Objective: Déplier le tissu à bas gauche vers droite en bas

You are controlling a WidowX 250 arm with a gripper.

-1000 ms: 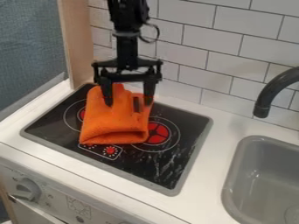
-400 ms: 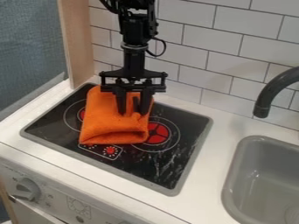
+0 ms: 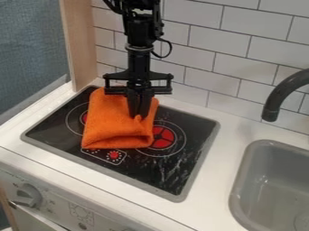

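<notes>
Gripper (image 3: 138, 114) over cloth's upper right, fingers drawn together since the earlier frame, when spread; now pinching a small tuft. Orange cloth (image 3: 114, 128) folded on black stovetop (image 3: 196, 135), unshifted, partly covering red burners (image 3: 161, 137). Printed dial symbols (image 3: 114, 155) just beside its front edge. White bench (image 3: 232, 135) around; grey sink (image 3: 256, 146), black tap (image 3: 280, 94) right.

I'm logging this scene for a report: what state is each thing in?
Orange cloth: folded, lying on the stove.
Gripper: fingers together, apparently pinching the cloth's upper layer.
Stove: partly covered by the cloth.
Faucet: spout pointing down, no water running.
Front knob: setting unclear.
</notes>
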